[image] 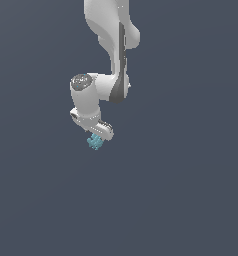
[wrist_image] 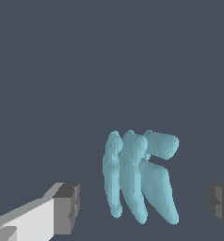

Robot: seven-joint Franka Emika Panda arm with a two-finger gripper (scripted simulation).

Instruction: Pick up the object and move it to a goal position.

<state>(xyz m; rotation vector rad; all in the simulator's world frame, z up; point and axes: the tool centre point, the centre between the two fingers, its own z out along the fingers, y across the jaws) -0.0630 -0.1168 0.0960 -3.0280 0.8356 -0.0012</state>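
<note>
Grey pads of the fingers (wrist_image: pixel 67 209) stand spread wide, one on each side of the teal object (wrist_image: pixel 140 181), neither touching it. In the exterior view the gripper (image: pixel 98 138) hovers right over the object (image: pixel 95 143). Judging by the ridged, lumpy shape, closing on the ridges could pinch unevenly, so the object might twist or squirt out sideways.

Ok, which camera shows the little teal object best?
The wrist view: the teal object fills the middle, its ridges clear, lying between the open jaws with gaps on both sides. In the exterior view it is a tiny blob under the gripper.
</note>
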